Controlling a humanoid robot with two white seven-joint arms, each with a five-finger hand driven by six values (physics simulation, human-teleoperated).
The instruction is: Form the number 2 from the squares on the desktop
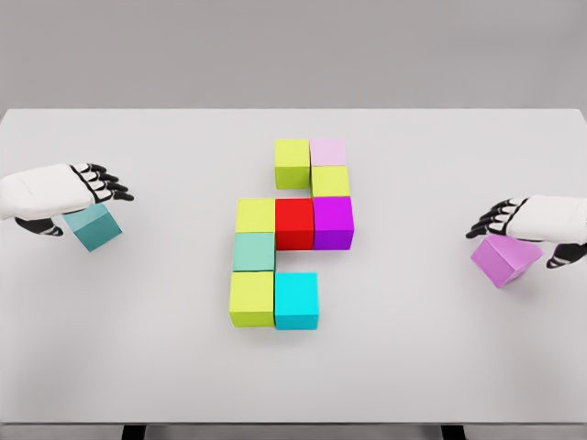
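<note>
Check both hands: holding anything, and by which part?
Left hand holds nothing, its fingers open over the teal cube. Right hand likewise holds nothing, its fingers open over the tilted purple cube.

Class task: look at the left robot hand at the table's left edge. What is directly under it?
A teal cube sits tilted under the left robot hand, its top corner hidden by the palm. The fingers are open and do not grip it. White table shows around it.

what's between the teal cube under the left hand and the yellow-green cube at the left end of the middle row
Nothing: in the head view only bare white table separates the teal cube from the yellow-green cube.
</note>
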